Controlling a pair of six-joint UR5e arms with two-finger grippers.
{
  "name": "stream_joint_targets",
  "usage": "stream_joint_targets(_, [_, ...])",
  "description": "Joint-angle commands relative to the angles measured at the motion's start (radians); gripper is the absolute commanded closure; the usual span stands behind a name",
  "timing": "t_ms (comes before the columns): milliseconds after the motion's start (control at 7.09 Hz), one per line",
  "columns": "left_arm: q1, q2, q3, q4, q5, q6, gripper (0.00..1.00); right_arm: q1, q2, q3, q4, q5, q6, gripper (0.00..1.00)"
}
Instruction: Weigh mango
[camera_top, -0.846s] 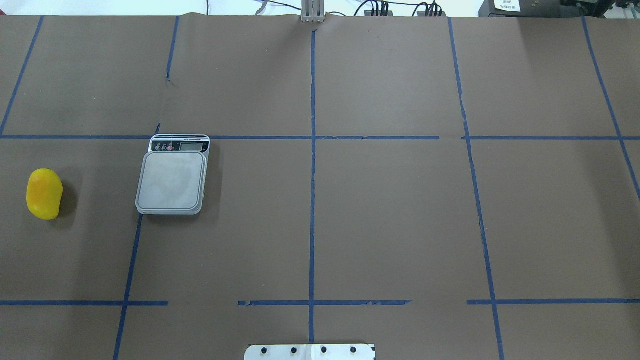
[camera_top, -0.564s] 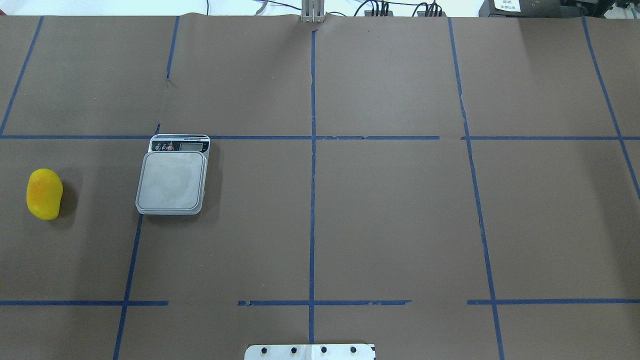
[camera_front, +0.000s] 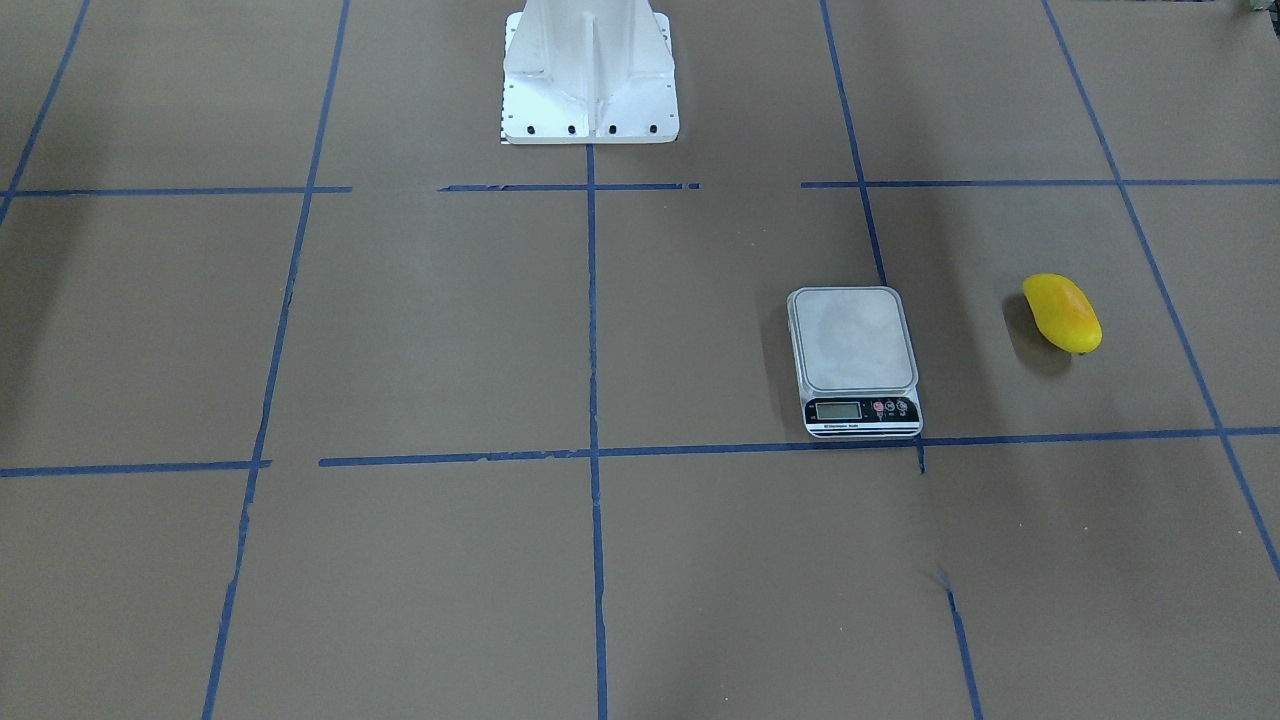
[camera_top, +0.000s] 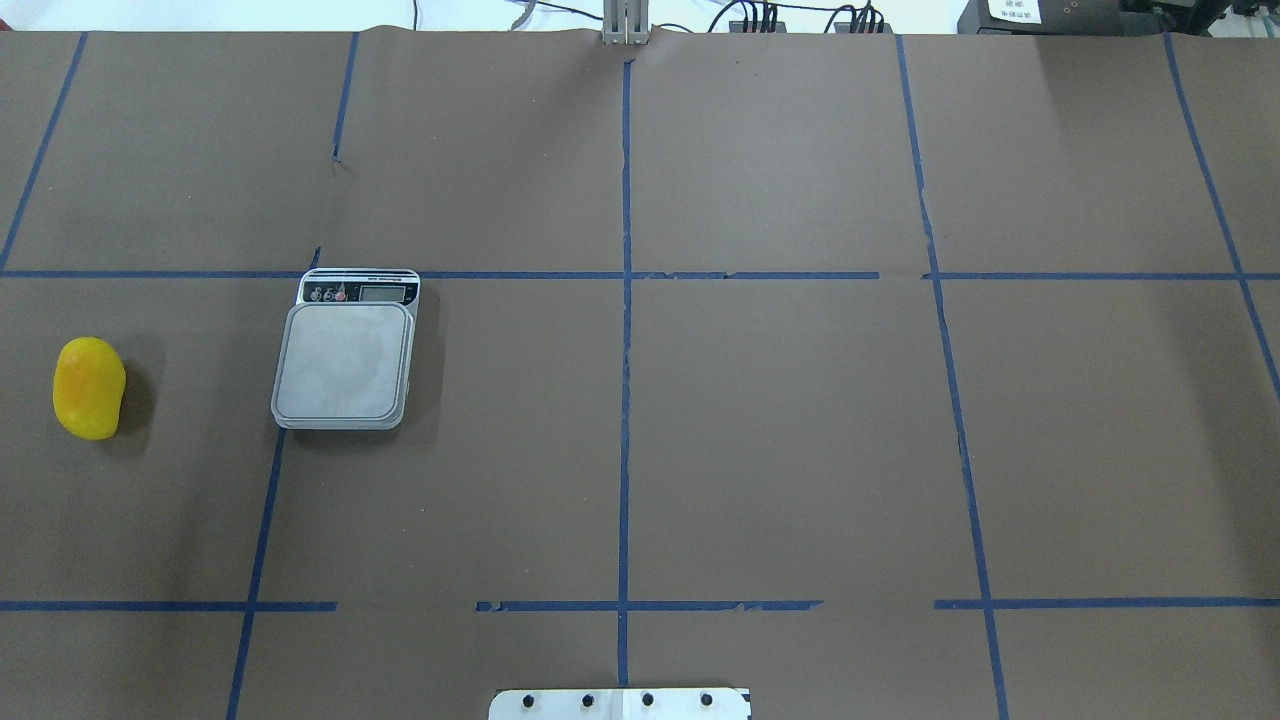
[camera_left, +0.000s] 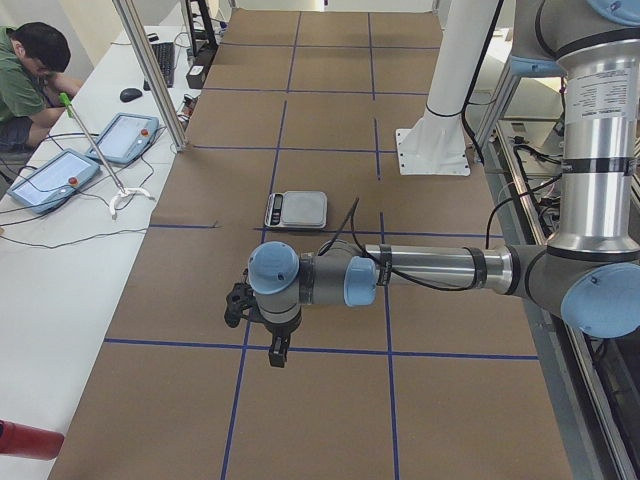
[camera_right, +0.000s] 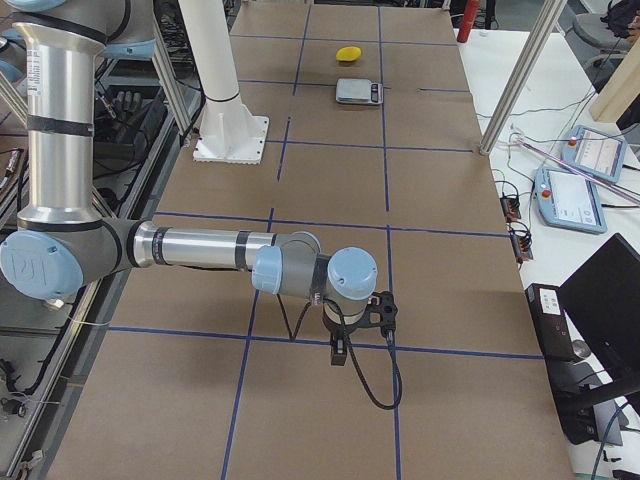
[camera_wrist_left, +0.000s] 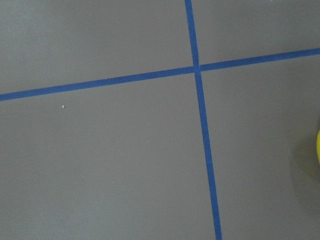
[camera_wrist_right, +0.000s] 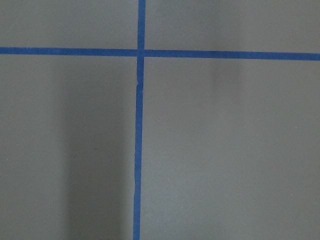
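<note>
The yellow mango (camera_top: 89, 388) lies on the brown table at the far left of the overhead view, apart from the silver scale (camera_top: 344, 362) to its right. Both also show in the front view, the mango (camera_front: 1062, 313) and the scale (camera_front: 852, 340), whose platform is bare. A sliver of the mango (camera_wrist_left: 318, 148) sits at the right edge of the left wrist view. My left gripper (camera_left: 277, 352) hangs over the table, seen only from the left side. My right gripper (camera_right: 339, 352) shows only from the right side. I cannot tell whether either is open or shut.
The white robot pedestal (camera_front: 590, 75) stands at the table's near-robot edge. Blue tape lines (camera_top: 625, 330) grid the brown paper. An operator (camera_left: 30, 70) sits at a side bench with tablets (camera_left: 122, 137). A metal post (camera_right: 515, 90) stands by the table's edge.
</note>
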Motion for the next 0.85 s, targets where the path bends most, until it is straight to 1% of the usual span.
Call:
stream_joint_targets(0, [0.147, -0.002, -0.08, -0.118, 0.004, -0.339, 0.0, 0.0, 0.001, 0.0, 0.0, 0.0, 0.0, 0.0])
stream_joint_targets(141, [0.254, -0.005, -0.109, -0.14, 0.02, -0.504, 0.0, 0.0, 0.0, 0.0, 0.0, 0.0, 0.0, 0.0])
stream_joint_targets(282, [0.358, -0.007, -0.131, -0.19, 0.099, -0.666, 0.0, 0.0, 0.001, 0.0, 0.0, 0.0, 0.0, 0.0])
stream_joint_targets(423, [0.429, -0.006, -0.113, -0.268, 0.137, -0.783, 0.0, 0.0, 0.001, 0.0, 0.002, 0.0, 0.0, 0.0])
stream_joint_targets(564, [0.457, -0.007, -0.079, -0.328, 0.14, -0.813, 0.0, 0.0, 0.001, 0.0, 0.0, 0.0, 0.0, 0.0])
stream_joint_targets(705, [0.495, -0.007, -0.044, -0.405, 0.18, -0.859, 0.0, 0.0, 0.0, 0.0, 0.0, 0.0, 0.0, 0.0])
